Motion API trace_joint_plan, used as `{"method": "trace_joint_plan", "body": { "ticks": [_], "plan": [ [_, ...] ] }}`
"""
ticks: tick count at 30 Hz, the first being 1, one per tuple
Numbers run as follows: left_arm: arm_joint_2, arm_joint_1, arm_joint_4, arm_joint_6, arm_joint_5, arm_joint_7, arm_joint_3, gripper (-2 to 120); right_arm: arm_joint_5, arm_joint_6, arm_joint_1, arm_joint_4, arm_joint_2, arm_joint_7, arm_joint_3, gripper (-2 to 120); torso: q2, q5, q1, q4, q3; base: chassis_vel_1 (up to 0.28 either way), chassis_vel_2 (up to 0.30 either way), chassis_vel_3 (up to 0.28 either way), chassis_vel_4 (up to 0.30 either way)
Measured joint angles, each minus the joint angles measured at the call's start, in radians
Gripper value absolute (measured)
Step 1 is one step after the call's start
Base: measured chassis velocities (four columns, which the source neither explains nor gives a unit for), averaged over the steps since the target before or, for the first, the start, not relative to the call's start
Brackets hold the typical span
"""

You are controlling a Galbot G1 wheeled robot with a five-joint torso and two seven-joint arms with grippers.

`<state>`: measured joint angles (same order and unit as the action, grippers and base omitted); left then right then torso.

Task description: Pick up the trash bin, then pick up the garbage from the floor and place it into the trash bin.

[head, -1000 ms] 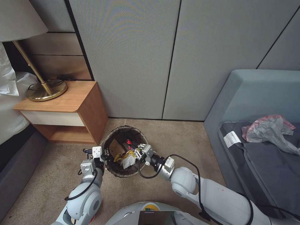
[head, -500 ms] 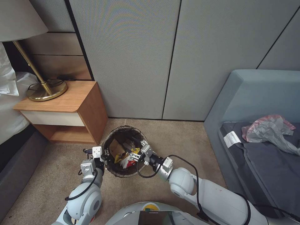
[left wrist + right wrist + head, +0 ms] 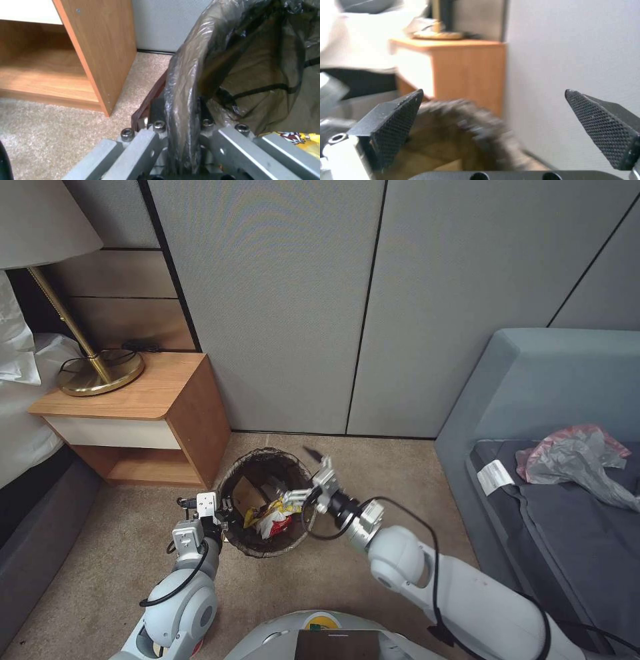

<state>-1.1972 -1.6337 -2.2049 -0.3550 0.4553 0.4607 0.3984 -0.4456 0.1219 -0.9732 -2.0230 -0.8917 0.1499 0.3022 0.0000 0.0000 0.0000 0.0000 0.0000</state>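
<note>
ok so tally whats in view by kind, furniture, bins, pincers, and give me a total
Furniture: 3 – nightstand, sofa, bed
Lamps: 1 – brass lamp
Bins: 1 – trash bin, garbage inside
Pincers: 2 – left pincer clamped on the bin's rim, right pincer open above the bin
Total: 7

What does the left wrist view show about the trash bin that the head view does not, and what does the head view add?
Left wrist view alone: the left end effector has one finger on each side of the trash bin rim, clamping the dark liner.

Head view alone: the right end effector is open above the bin's right rim, holding nothing; garbage lies inside the bin; a lamp stands on the nightstand.

Both: the bin, the nightstand beside it, the carpet, and the yellow wrapper in the bin.
</note>
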Motion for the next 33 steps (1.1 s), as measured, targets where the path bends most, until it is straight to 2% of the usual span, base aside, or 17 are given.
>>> {"method": "trace_joint_plan", "body": {
  "ticks": [2,4,6,8,9,11,12,14,16,18,24,25,33],
  "plan": [
    [-0.003,0.001,0.006,0.005,-0.005,-0.001,0.0,0,-0.012,-0.035,-0.032,-0.044,0.014,0.04,-0.087,100,0.0,0.0,0.0,0.0001,0.0,0.0,0.0,0.0,0.0],
    [-0.004,0.001,0.008,0.006,-0.006,-0.001,0.0,0,-0.016,-0.051,-0.048,-0.06,0.018,0.053,-0.126,100,0.0,0.0,0.0,0.0,0.0,0.0,0.0,0.0,0.0],
    [-0.007,0.003,0.013,0.01,-0.011,-0.001,-0.001,0,-0.018,-0.098,-0.103,-0.094,0.023,0.087,-0.249,100,0.0,0.0001,0.0,0.0,0.0,0.0,0.0,0.0,0.0],
    [-0.008,0.003,0.014,0.011,-0.011,-0.002,-0.001,0,-0.018,-0.113,-0.118,-0.102,0.022,0.098,-0.277,100,0.0,0.0,0.0,-0.0001,0.0,0.0,0.0,0.0,0.0],
    [-0.01,0.005,0.017,0.013,-0.014,-0.002,-0.001,0,-0.017,-0.155,-0.157,-0.121,0.018,0.124,-0.349,100,0.0,0.0001,0.0,-0.0002,0.0,0.0,0.0,0.0,0.0],
    [-0.01,0.006,0.019,0.015,-0.015,-0.002,-0.001,0,-0.011,-0.194,-0.203,-0.139,0.008,0.15,-0.43,100,0.0,0.0001,0.0,0.0,0.0,0.0,0.0,0.0,0.0],
    [-0.01,0.006,0.019,0.015,-0.015,-0.002,-0.001,0,-0.011,-0.194,-0.203,-0.139,0.008,0.15,-0.43,100,0.0,0.0001,0.0,0.0,0.0,0.0,0.0,0.0,0.0],
    [-0.011,0.007,0.022,0.016,-0.015,-0.003,0.001,0,-0.008,-0.234,-0.271,-0.158,-0.016,0.161,-0.536,100,0.0,0.0003,0.0,0.0001,0.0,0.0,0.0,0.0,0.0],
    [-0.011,0.008,0.023,0.017,-0.015,-0.003,0.003,0,-0.007,-0.241,-0.293,-0.163,-0.025,0.162,-0.568,100,0.0,0.0002,0.0,-0.0001,0.0,0.0,0.0,0.0,0.0],
    [-0.011,0.009,0.026,0.019,-0.016,-0.004,0.006,0,0.006,-0.248,-0.362,-0.171,-0.052,0.157,-0.651,100,0.0,0.0003,0.0,-0.0001,0.0,0.0,0.0,0.0,0.0],
    [-0.011,0.01,0.026,0.022,-0.016,-0.004,0.012,0,0.056,-0.229,-0.461,-0.174,-0.095,0.139,-0.739,100,0.0,0.0002,0.0,-0.0001,0.0,0.0,0.0,0.0,0.0],
    [-0.012,0.011,0.029,0.024,-0.019,-0.004,0.013,0,0.097,-0.213,-0.499,-0.174,-0.12,0.137,-0.76,100,0.0,0.0,0.0,0.0001,0.0,0.0,0.0,0.0,0.0],
    [-0.013,0.004,0.029,0.031,-0.032,-0.007,0.012,0,0.187,-0.172,-0.572,-0.153,-0.22,0.137,-0.775,100,0.0,-0.0001,0.0,0.0001,0.0,0.0,0.0,0.0,0.0]
  ]
}}
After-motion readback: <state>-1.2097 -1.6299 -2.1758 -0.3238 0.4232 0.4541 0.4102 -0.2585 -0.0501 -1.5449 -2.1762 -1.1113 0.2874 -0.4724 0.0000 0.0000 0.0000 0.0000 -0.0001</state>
